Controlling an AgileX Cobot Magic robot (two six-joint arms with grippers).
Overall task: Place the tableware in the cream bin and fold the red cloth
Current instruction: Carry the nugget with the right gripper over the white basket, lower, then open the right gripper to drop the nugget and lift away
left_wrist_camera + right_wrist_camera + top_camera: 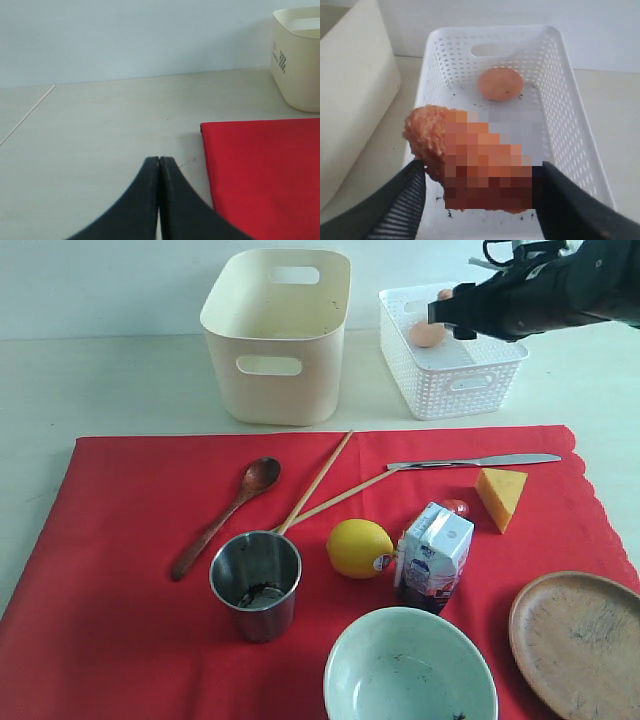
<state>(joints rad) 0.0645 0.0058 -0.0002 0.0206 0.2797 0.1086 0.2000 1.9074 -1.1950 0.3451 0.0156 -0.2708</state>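
Note:
The red cloth point(120, 570) lies flat on the table. On it are a wooden spoon point(225, 515), chopsticks point(320, 480), a knife point(470, 461), a steel cup point(255, 583), a pale bowl point(410, 670) and a brown plate point(580, 640). The cream bin point(275, 335) stands behind the cloth. My right gripper point(481, 170) hangs over the white basket point(560, 100), shut on an orange crumbly food piece point(435, 135). My left gripper point(159, 160) is shut with nothing in it, high over bare table beside the red cloth's edge point(265, 175).
An egg point(500, 84) lies in the white basket point(455, 380), right of the cream bin. A lemon point(359, 547), a milk carton point(433, 555), a cheese wedge point(500, 495) and a small red item point(456, 507) also sit on the cloth among the tableware.

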